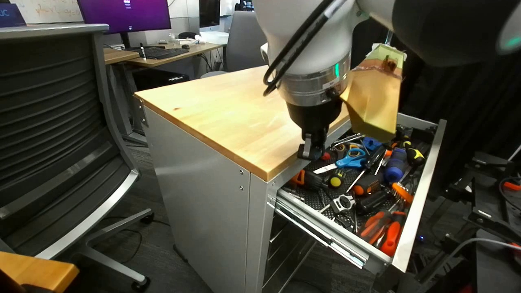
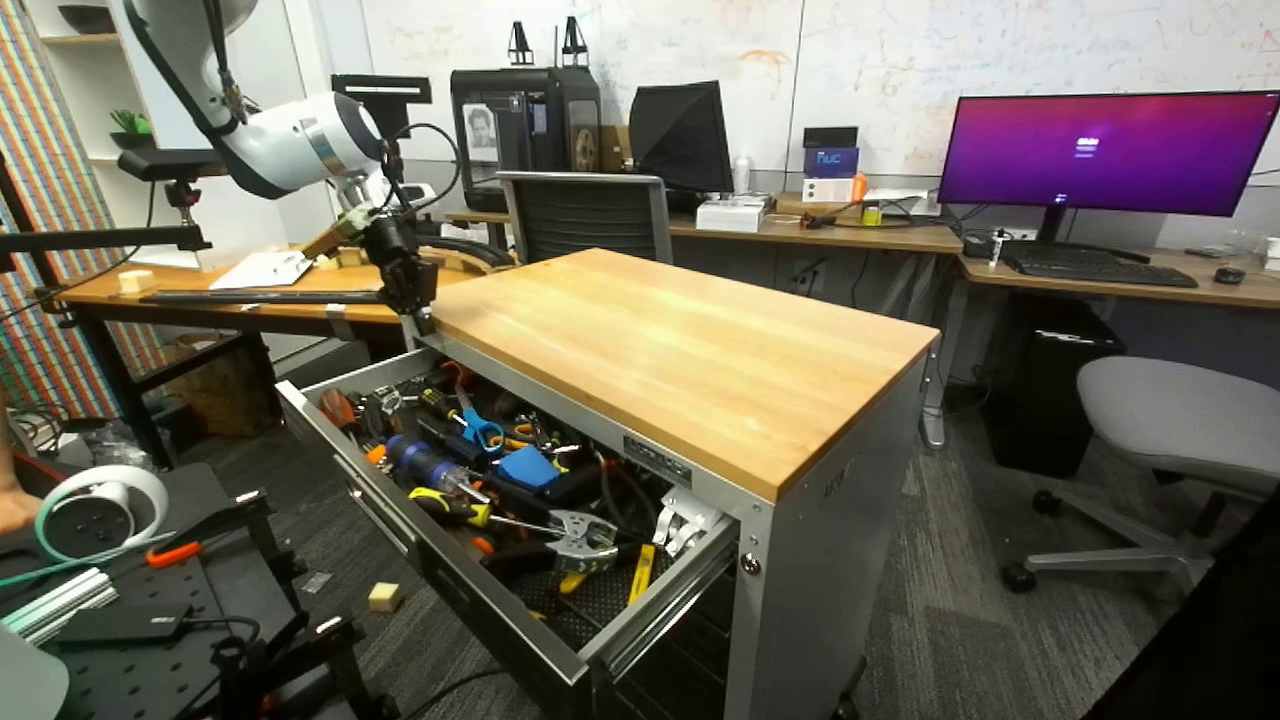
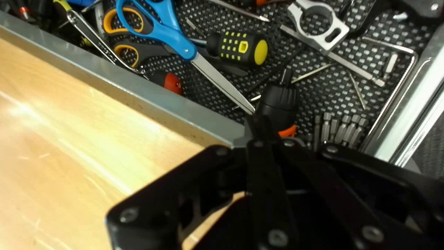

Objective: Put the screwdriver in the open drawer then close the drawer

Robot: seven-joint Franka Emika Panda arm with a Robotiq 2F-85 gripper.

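The screwdriver, stubby and black with yellow dots and a yellow end, lies among other tools inside the drawer; it shows in the wrist view (image 3: pixel 239 47) and in both exterior views (image 1: pixel 337 179) (image 2: pixel 437 403). The drawer is pulled out, its grey front panel showing in both exterior views (image 1: pixel 421 195) (image 2: pixel 430 545). My gripper points down near the tabletop's edge in both exterior views (image 1: pixel 311 152) (image 2: pixel 424 320). In the wrist view the fingers (image 3: pixel 256 126) look shut and nothing shows held. They are apart from the screwdriver; the fingertips are partly dark.
The wooden cabinet top (image 1: pixel 220 114) borders the drawer opening. Blue scissors (image 3: pixel 180 41) lie beside the screwdriver, and a black tool with orange (image 3: pixel 279 104) lies close to my fingertips. Orange-handled tools (image 1: pixel 390 236) and a blue tool (image 1: pixel 395 165) fill the drawer. A chair (image 1: pixel 61 142) stands beside the cabinet.
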